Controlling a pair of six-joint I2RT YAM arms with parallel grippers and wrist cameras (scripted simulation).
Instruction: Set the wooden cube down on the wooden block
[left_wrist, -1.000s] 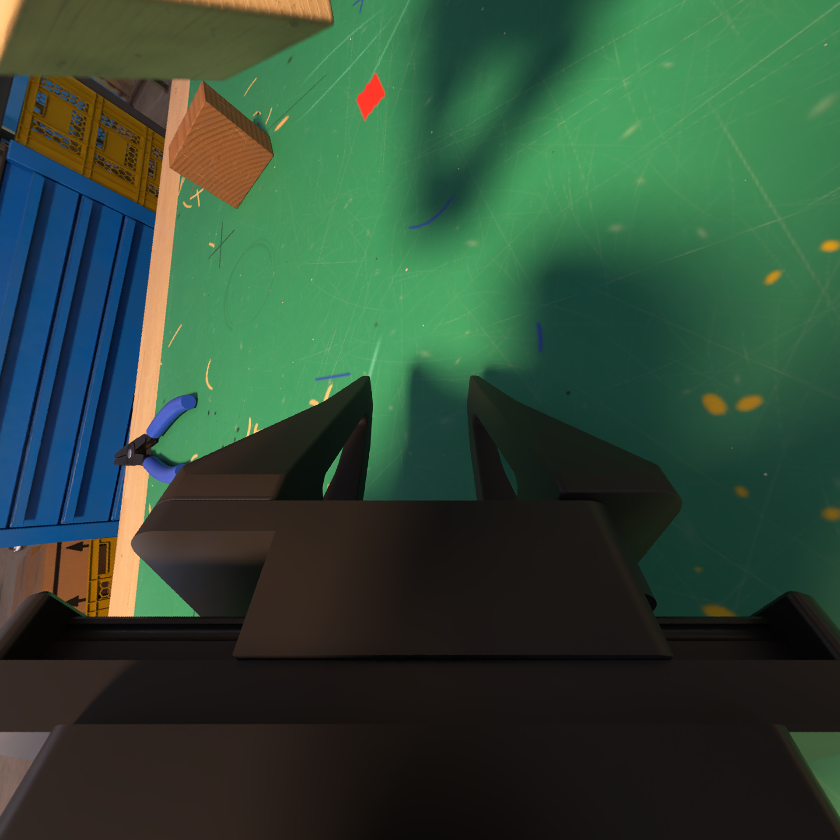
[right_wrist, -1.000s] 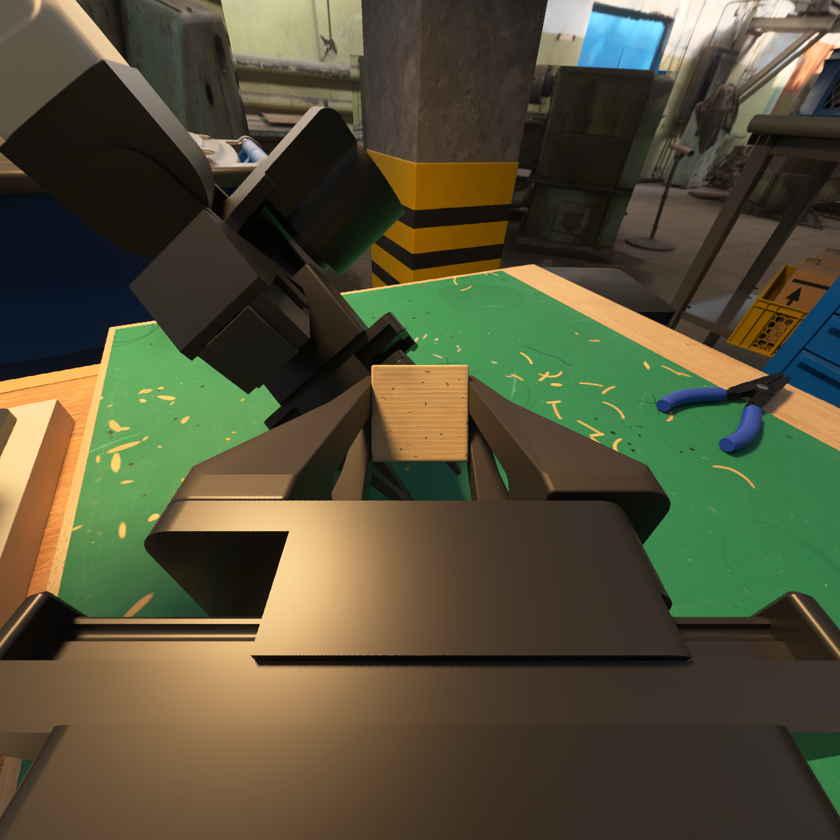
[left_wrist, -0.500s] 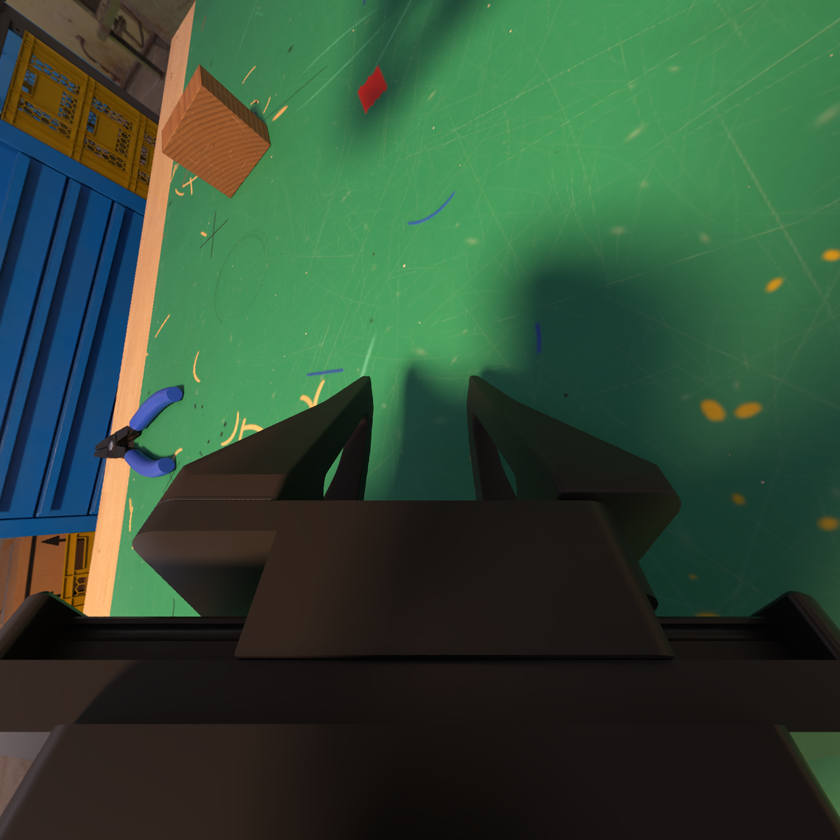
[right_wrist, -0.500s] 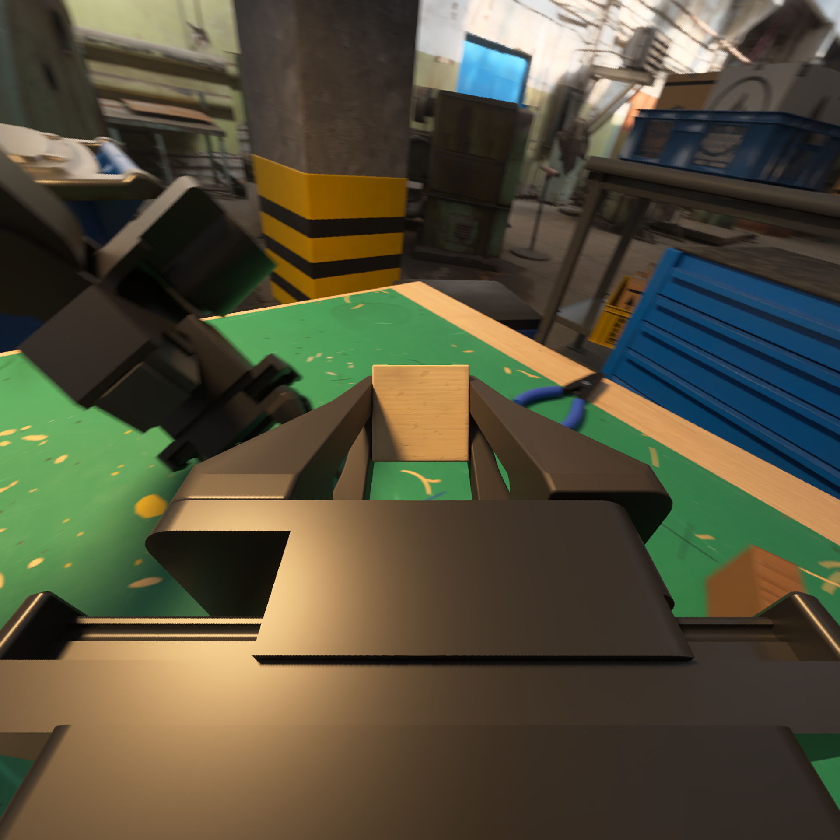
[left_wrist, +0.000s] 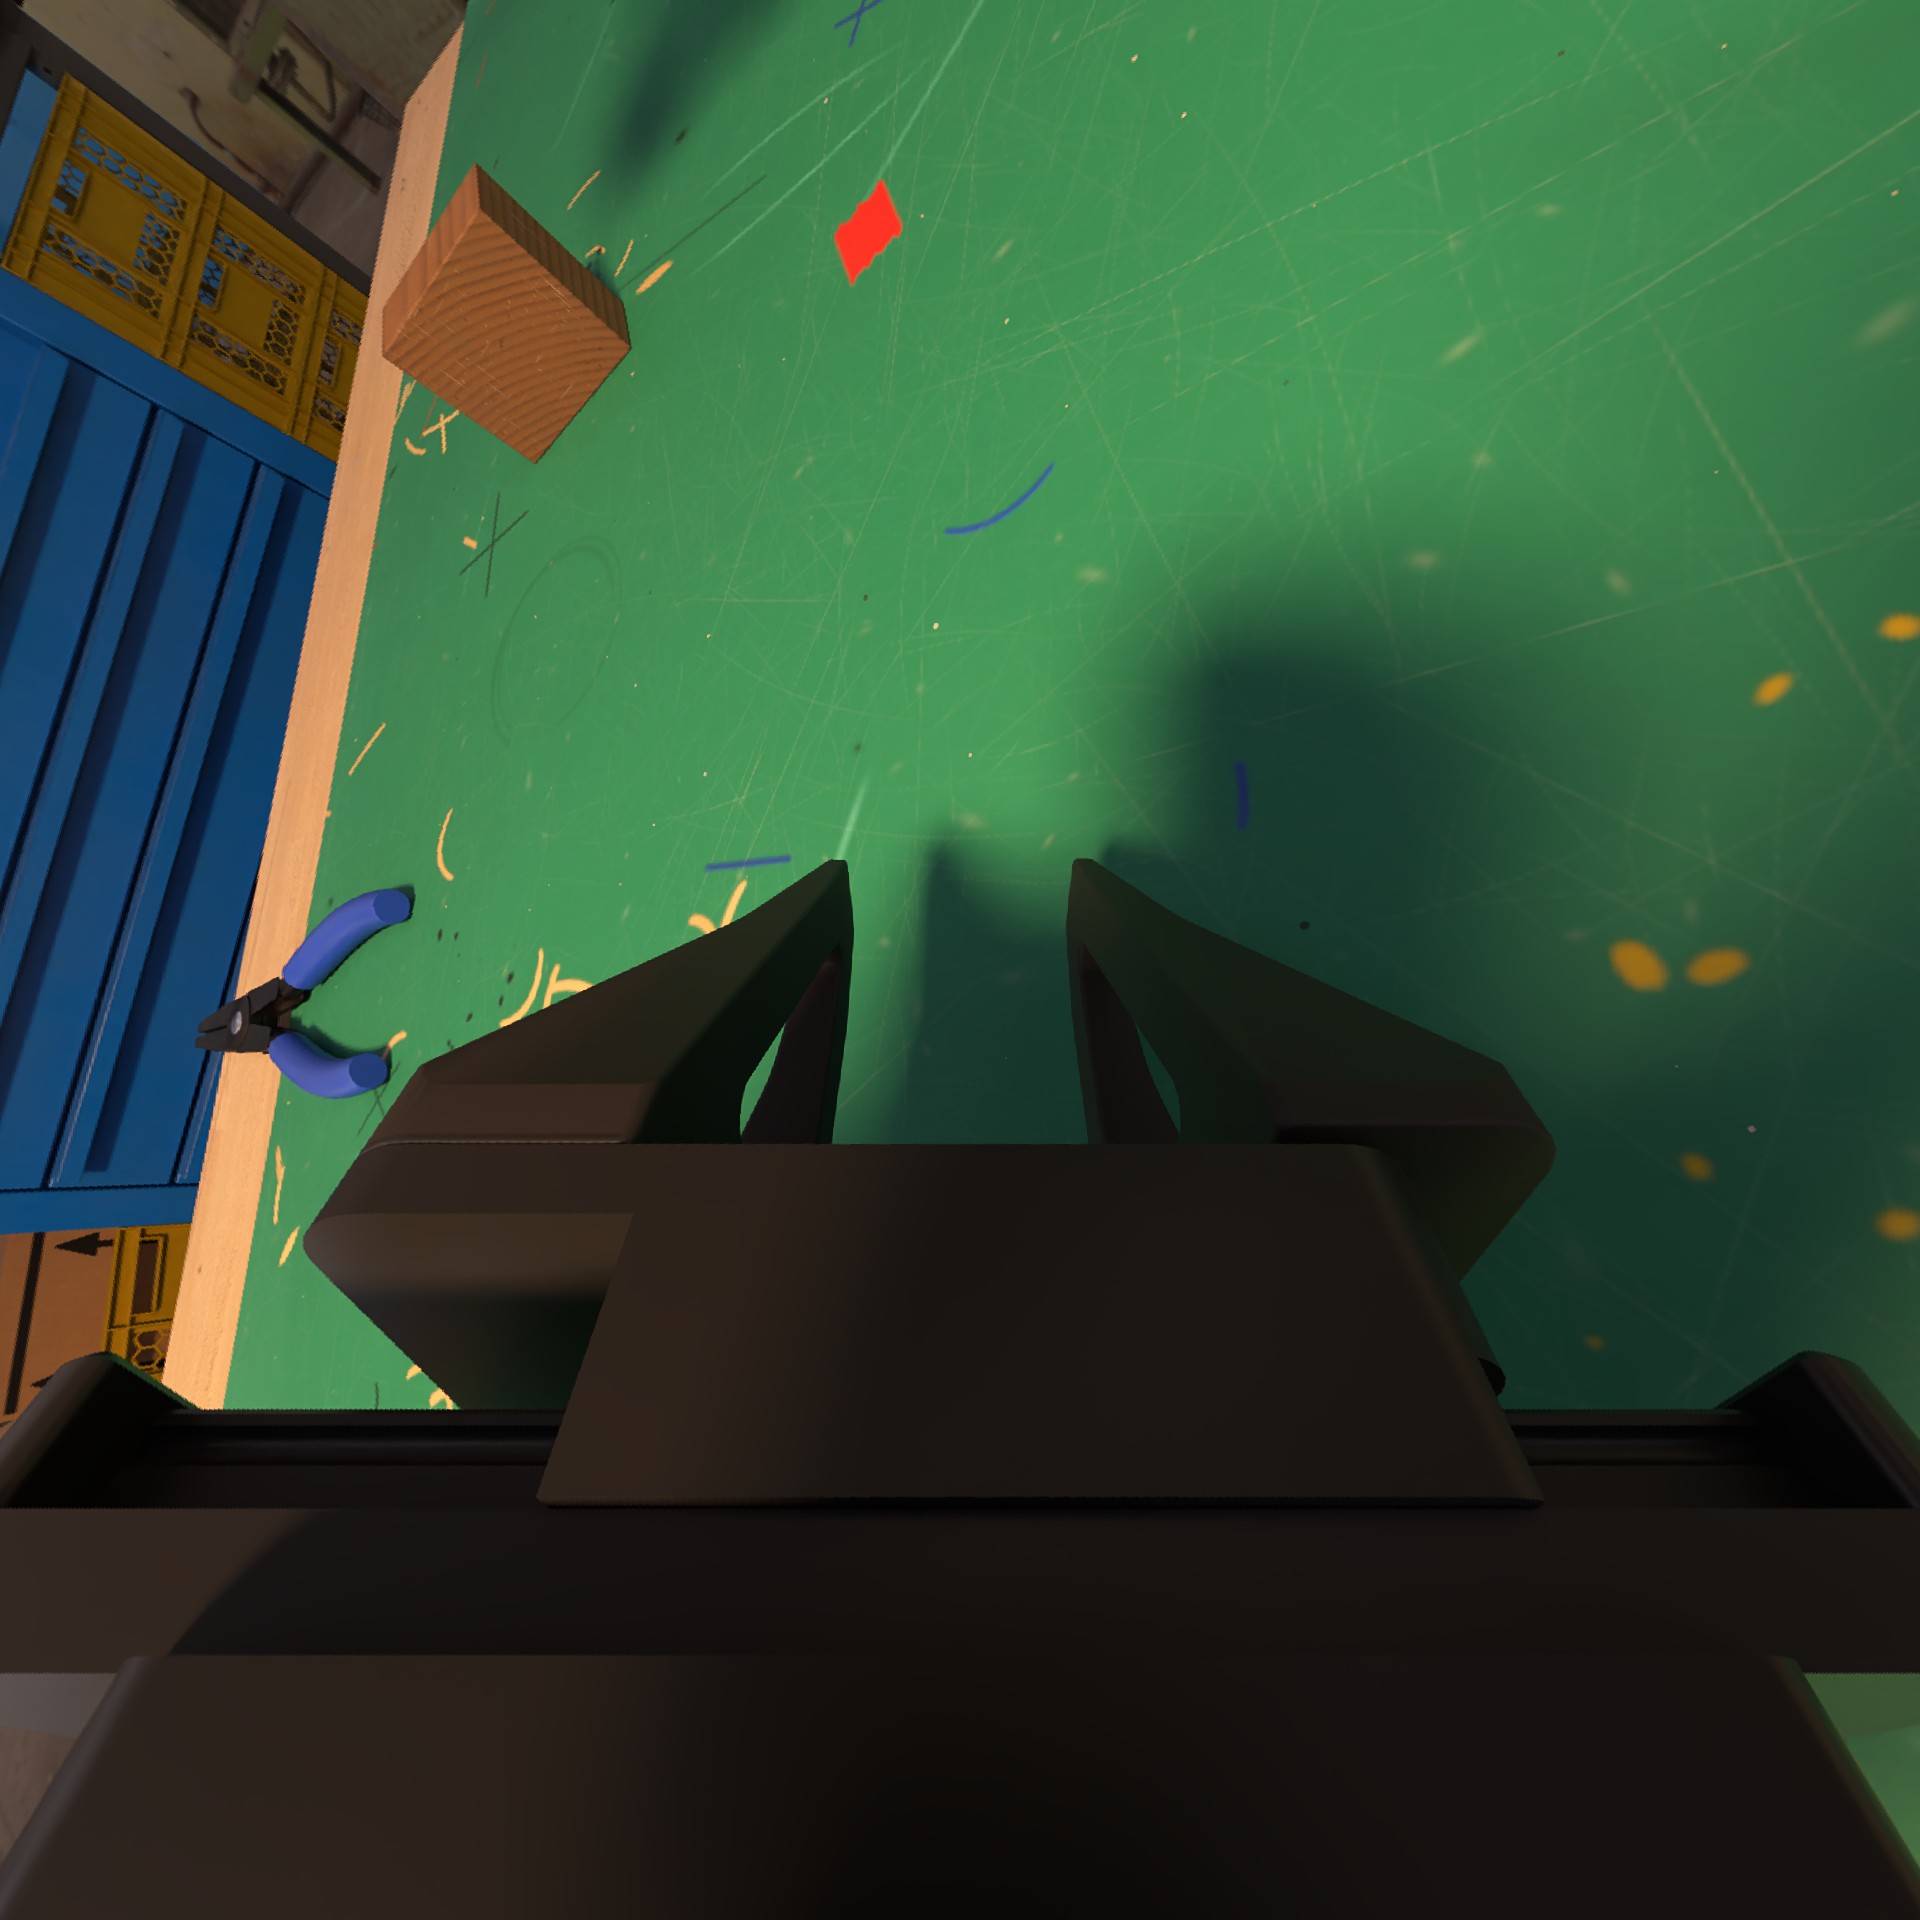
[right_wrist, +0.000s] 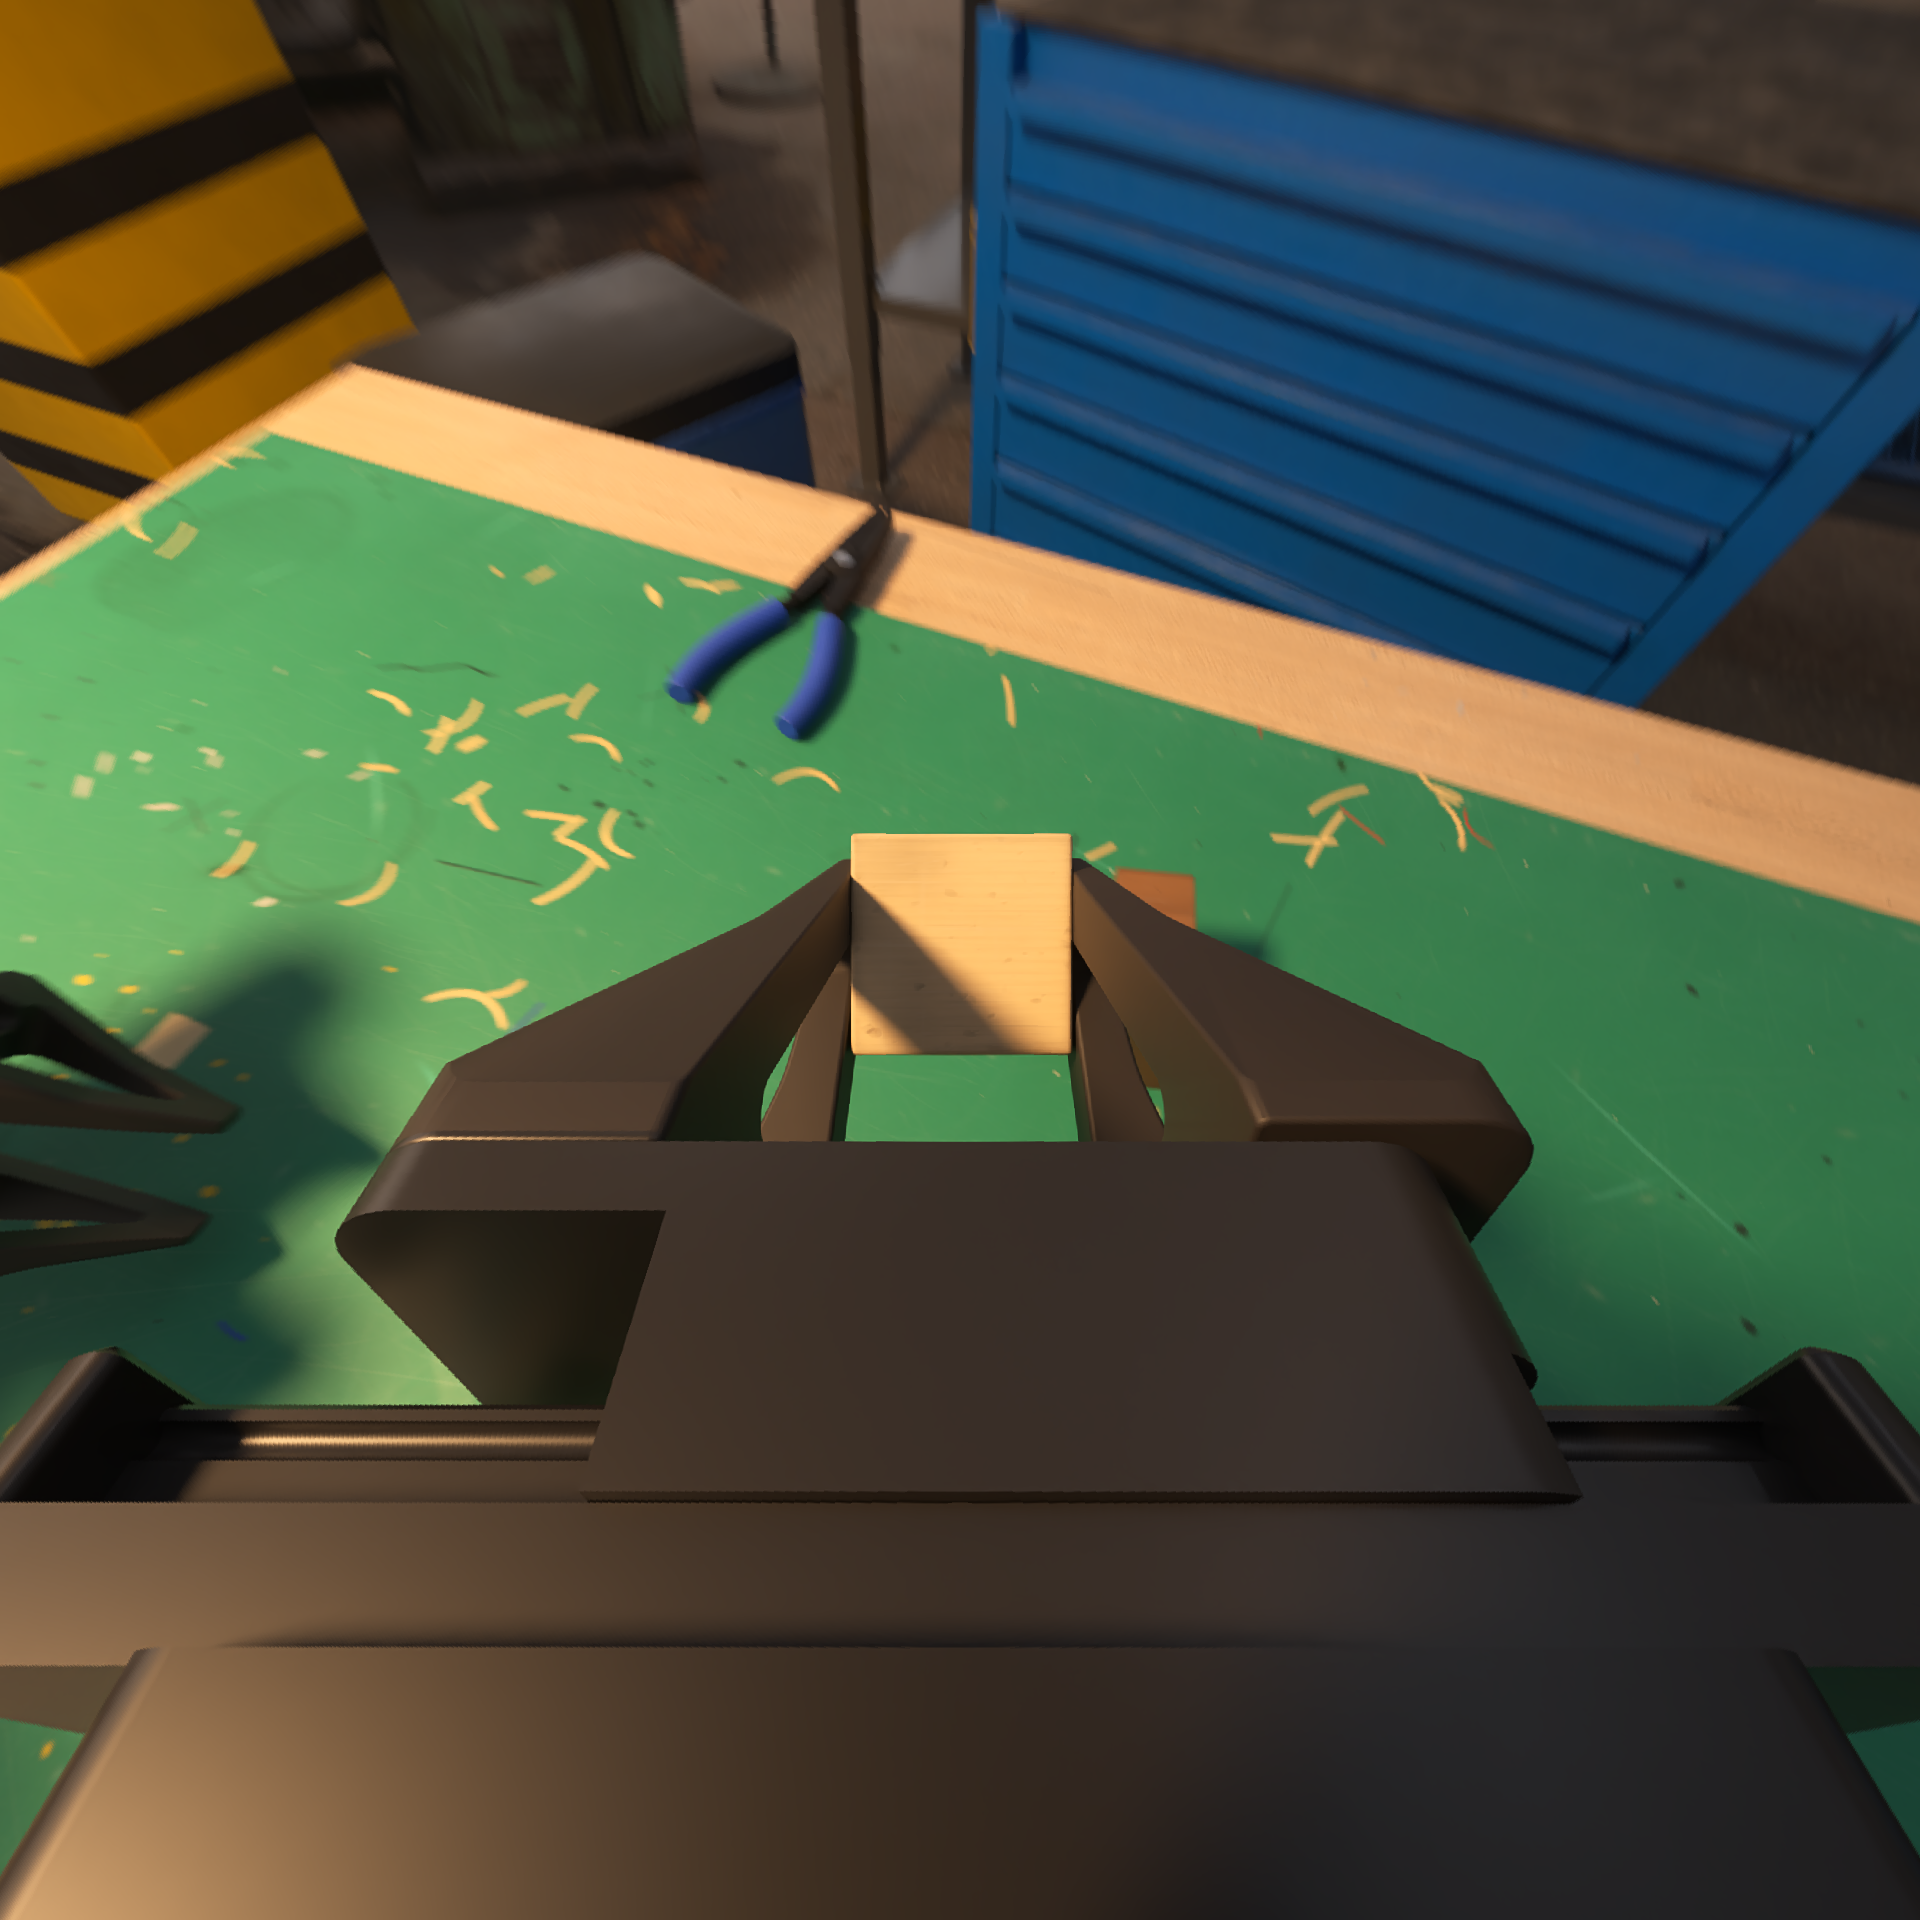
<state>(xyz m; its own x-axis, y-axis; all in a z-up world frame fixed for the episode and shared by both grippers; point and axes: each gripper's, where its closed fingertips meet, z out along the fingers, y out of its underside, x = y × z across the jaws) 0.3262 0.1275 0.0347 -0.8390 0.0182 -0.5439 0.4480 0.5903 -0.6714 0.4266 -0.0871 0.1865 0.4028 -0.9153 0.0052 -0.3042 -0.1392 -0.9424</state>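
Note:
My right gripper (right_wrist: 960, 883) is shut on the pale wooden cube (right_wrist: 960, 940) and holds it above the green mat. The reddish-brown wooden block (left_wrist: 506, 315) lies on the mat near its wooden edge, far up and left of my left gripper (left_wrist: 959, 883). In the right wrist view only a brown corner of the block (right_wrist: 1158, 894) shows just behind my right finger. My left gripper is open and empty over a shadowed part of the mat. The left gripper's fingers (right_wrist: 94, 1101) show at the left edge of the right wrist view.
Blue-handled pliers (left_wrist: 301, 997) lie at the mat's edge, also seen in the right wrist view (right_wrist: 795, 644). A blue drawer cabinet (right_wrist: 1455, 343) stands beyond the table's wooden rim (right_wrist: 1247, 644). Yellow crates (left_wrist: 177, 260) sit on the floor. A red scrap (left_wrist: 868, 231) lies on the mat.
My right gripper has swung right and tilted down with the cube; the block's corner now sits just behind its fingers. The cube has left the left wrist view; the left gripper shifted slightly.

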